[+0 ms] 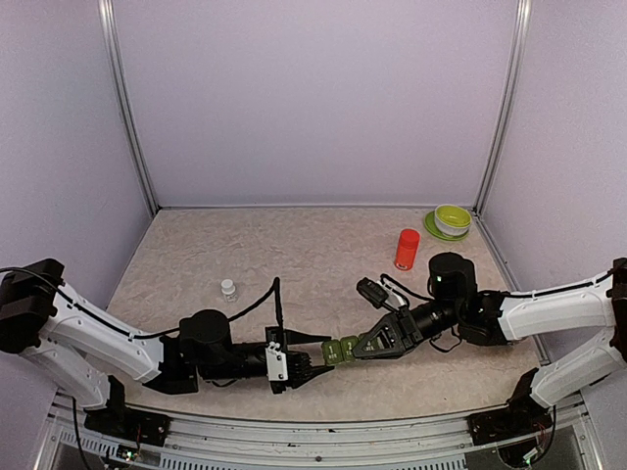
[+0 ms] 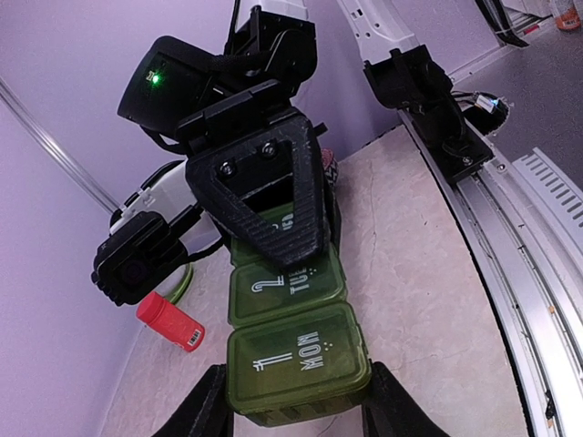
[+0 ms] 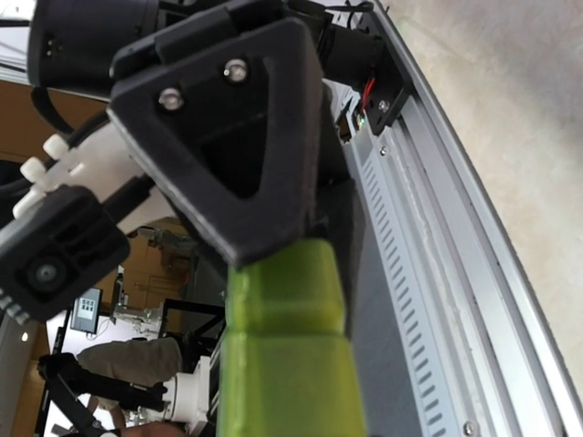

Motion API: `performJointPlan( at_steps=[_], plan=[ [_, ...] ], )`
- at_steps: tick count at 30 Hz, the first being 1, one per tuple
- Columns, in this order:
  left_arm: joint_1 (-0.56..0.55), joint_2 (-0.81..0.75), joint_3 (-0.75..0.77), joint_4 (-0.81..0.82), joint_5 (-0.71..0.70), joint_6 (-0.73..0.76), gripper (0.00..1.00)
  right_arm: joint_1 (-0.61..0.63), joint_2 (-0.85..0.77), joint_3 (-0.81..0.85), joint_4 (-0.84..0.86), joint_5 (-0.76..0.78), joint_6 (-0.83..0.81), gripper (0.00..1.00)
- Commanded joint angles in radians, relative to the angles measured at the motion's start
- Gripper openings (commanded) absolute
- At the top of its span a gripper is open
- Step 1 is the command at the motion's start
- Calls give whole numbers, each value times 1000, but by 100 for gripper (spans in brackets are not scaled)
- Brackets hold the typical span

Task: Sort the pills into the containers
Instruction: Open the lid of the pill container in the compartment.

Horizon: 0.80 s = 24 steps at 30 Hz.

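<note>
The containers (image 1: 341,350), a strip of dark-green lidded boxes, lie between my two grippers near the table's front middle. In the left wrist view the containers (image 2: 291,355) show closed lids marked "1 MON" and "2 TUE". My left gripper (image 2: 296,405) has a finger on each side of the "1 MON" box. My right gripper (image 1: 364,345) is shut on the strip's far end, one black finger (image 2: 273,209) lying over the third lid. In the right wrist view the strip (image 3: 287,346) runs out from between the right gripper (image 3: 301,250). No pills are in view.
A red-orange bottle (image 1: 407,249) stands at the back right, next to a green bowl on a plate (image 1: 452,219). A tiny clear bottle with a white cap (image 1: 228,289) stands left of centre. The metal rail (image 1: 323,431) runs along the near edge.
</note>
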Motion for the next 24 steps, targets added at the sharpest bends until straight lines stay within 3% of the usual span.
performJointPlan(
  at_steps=[1, 13, 17, 24],
  plan=[
    [-14, -9, 1, 5, -4, -12, 44, 7, 5, 32, 4, -16, -7, 20],
    [-23, -2, 41, -13, 1, -95, 32, 7, 13, 28, 11, -18, -5, 19],
    [-23, -16, 39, -12, -4, -124, 49, 7, 18, 29, 17, -20, -5, 19],
    [-22, -12, 43, -18, -28, -134, 50, 7, 29, 32, 29, -26, -6, 19]
  ],
)
